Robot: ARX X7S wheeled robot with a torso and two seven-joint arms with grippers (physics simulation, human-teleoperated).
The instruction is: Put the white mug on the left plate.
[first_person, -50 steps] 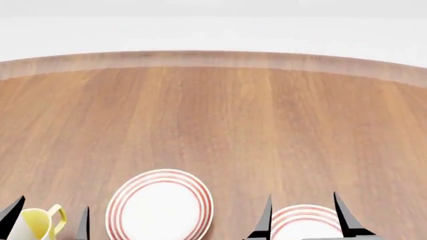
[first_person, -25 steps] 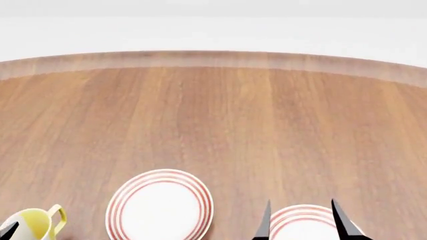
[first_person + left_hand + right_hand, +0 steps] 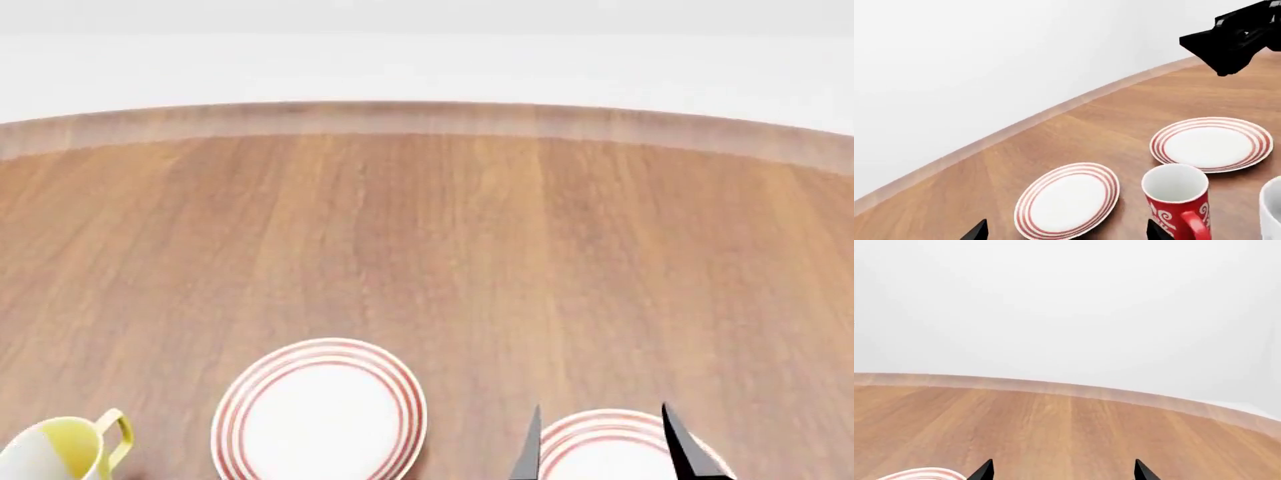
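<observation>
On the wooden counter (image 3: 441, 230), the left plate (image 3: 320, 412) lies flat at about 6 o'clock in the head view, its red rings plain to see and nothing resting on it. The other plate (image 3: 607, 445) sits just to its right, near 5 o'clock, with the right end effector (image 3: 603, 447) above it, its two dark fingertips spread wide. The yellow-lined mug (image 3: 60, 450) stands at 8 o'clock, well apart from the left plate.

From the left wrist, the left end effector (image 3: 1067, 232) shows two tips set wide apart, holding nothing. A red mug (image 3: 1177, 202) stands upright between the two plates (closer to the camera than either). The white mug (image 3: 1273, 210) is only a sliver at the frame edge, just beside the red mug, standing on the counter and not on any plate.
</observation>
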